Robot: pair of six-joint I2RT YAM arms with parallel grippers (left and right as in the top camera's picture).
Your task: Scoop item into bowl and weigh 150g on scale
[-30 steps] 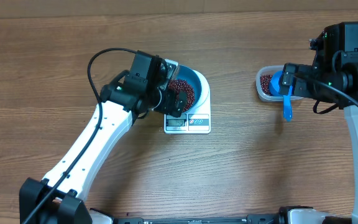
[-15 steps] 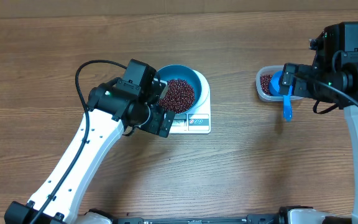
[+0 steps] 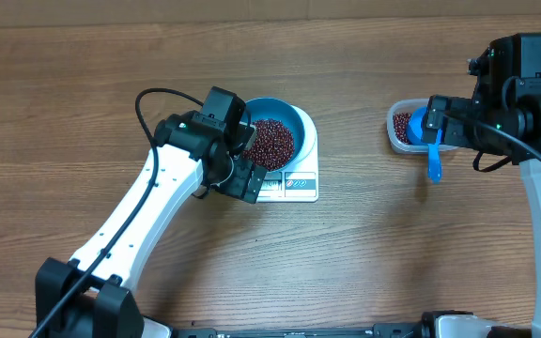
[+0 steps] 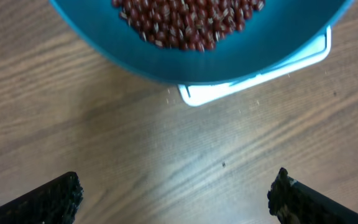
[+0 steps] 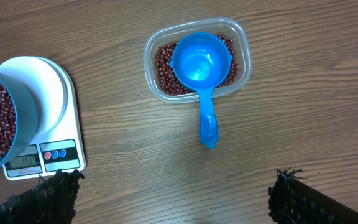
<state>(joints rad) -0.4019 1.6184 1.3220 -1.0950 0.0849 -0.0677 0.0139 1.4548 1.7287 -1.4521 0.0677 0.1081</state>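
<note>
The teal bowl [image 3: 275, 117] sits on the white scale [image 3: 299, 185] and holds a heap of red-brown beans [image 3: 270, 143]. My left gripper [image 3: 240, 161] hangs at the bowl's lower-left side, apart from it. In the left wrist view the left gripper [image 4: 176, 186] is open over bare wood, with the bowl [image 4: 166, 59] and a scale corner [image 4: 194, 96] ahead. My right gripper [image 5: 176, 193] is open and empty, above the table near the clear tub [image 5: 244, 53]. The tub holds more beans [image 5: 163, 68] and the blue scoop [image 5: 197, 62].
The scoop's handle [image 3: 432, 167] sticks out over the tub's near edge onto the wood. The scale's display [image 5: 27, 163] faces the table's front. The left arm's cable [image 3: 144, 103] loops to the bowl's left.
The left gripper has come off the bowl's left rim and drawn back a little to the lower left. The bowl stays on the scale. The right arm has not moved.
</note>
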